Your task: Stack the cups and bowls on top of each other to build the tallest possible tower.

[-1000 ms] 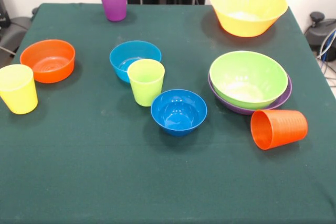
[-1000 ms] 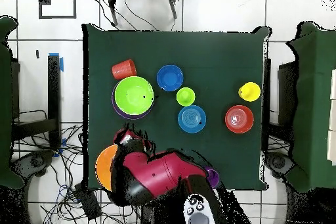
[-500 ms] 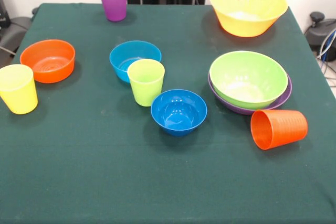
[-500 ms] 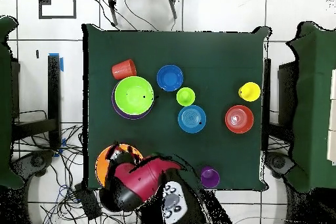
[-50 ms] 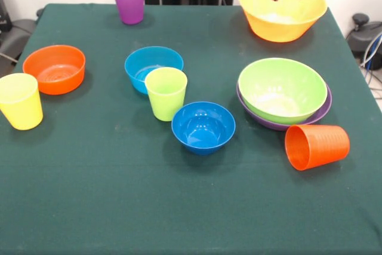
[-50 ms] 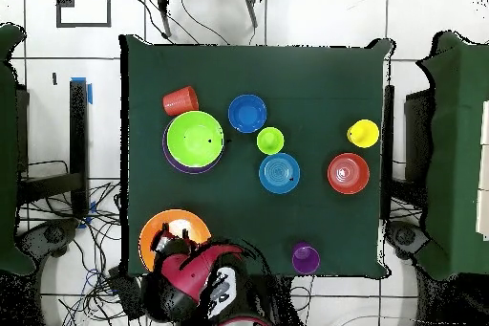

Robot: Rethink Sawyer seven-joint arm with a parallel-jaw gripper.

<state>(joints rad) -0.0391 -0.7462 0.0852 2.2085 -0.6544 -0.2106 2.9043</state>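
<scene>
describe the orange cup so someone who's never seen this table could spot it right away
In the front view, start at the lime green bowl, which is nested in the purple bowl on the right side of the green table. Just in front of that pair lies the orange cup. It is the only cup tipped on its side; the others stand upright.

The green bench (image 6: 315, 74) carries ten items. The lime green bowl (image 6: 195, 139) sits nested in the purple bowl (image 6: 169, 159), with the orange cup (image 6: 180, 101) just beside them. The dark blue bowl (image 6: 247, 113), lime green cup (image 6: 270, 141) and light blue bowl (image 6: 279, 172) form a close group. The small orange bowl (image 6: 348, 172) and yellow cup (image 6: 363, 134) stand near one edge. The purple cup (image 6: 306, 258) stands alone. The red arm (image 6: 191, 279) overlaps the yellow-orange bowl (image 6: 158, 231).
</scene>
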